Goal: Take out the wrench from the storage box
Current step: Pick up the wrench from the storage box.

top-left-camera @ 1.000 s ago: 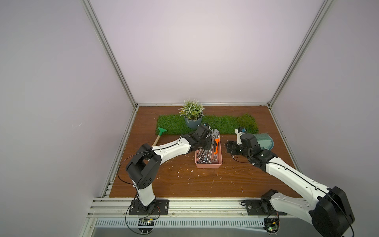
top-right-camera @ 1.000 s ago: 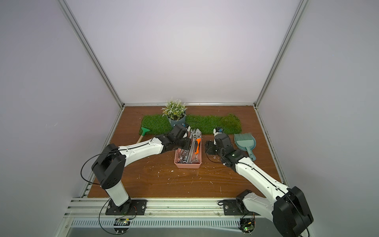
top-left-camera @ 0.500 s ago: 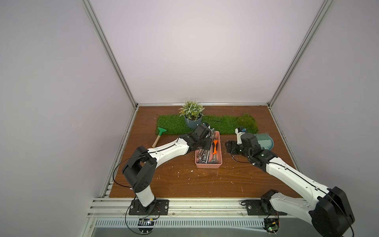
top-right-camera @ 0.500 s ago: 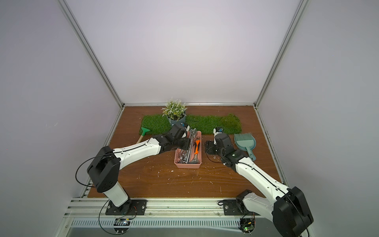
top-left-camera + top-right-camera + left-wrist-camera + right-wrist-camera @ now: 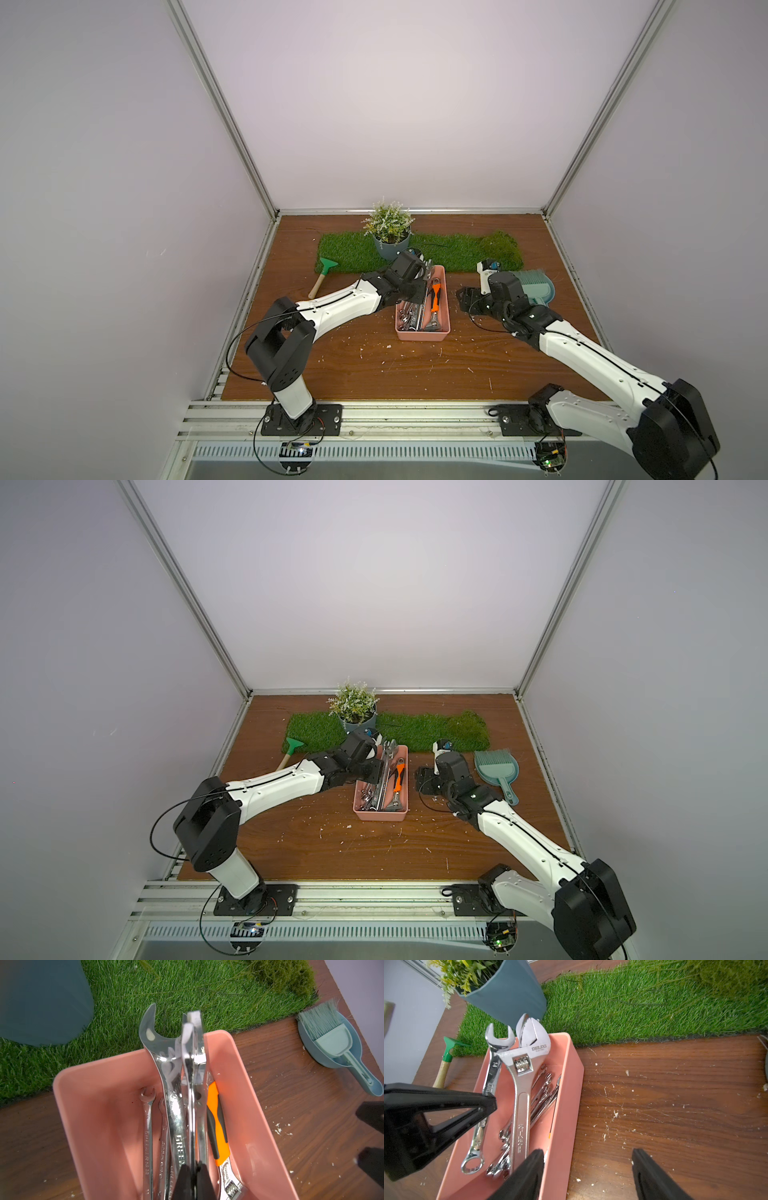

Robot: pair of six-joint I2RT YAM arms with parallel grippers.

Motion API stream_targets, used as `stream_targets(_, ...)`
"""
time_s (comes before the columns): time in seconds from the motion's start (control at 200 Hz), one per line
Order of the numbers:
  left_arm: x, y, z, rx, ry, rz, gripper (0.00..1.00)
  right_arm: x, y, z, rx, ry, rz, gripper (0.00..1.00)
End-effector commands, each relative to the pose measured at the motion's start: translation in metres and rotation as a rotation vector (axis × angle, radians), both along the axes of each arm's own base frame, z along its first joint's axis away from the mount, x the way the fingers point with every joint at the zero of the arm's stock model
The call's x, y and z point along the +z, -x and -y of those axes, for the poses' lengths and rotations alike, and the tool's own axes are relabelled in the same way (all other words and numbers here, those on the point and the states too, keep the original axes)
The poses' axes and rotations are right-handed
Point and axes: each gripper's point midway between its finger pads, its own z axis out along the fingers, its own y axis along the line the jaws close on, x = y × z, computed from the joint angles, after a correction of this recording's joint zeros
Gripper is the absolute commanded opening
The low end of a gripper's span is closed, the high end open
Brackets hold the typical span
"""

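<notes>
Storage box, loose on the counter, may drag or tip; right gripper, jaws apart beside it, isn't bracing it. Left gripper is clamped on the wrench inside the box: the thin edge-on grip could slip or snag the neighbouring wrenches.

One storage box, two adjustable wrenches, one plant pot, one dustpan

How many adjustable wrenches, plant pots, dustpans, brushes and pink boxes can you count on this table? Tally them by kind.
Adjustable wrenches: 2
Plant pots: 1
Dustpans: 1
Brushes: 1
Pink boxes: 1
Total: 6
</notes>
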Motion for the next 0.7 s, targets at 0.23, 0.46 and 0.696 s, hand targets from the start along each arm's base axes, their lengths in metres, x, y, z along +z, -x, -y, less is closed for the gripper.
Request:
stream_targets(0.23,-0.009,-0.030,-0.041,0.118,-0.059,0.071,0.00,0.004,-0.002,-0.003,0.004,-0.034,0.026,0.73)
stream_targets(0.46,0.015,-0.031,-0.025,0.057,0.111,0.063,0.00,0.005,-0.002,-0.007,0.018,-0.059,0.027,0.73)
stream_targets(0.696,0.034,-0.031,-0.015,0.023,0.162,0.073,0.00,0.007,-0.002,-0.010,0.025,-0.074,0.033,0.73)
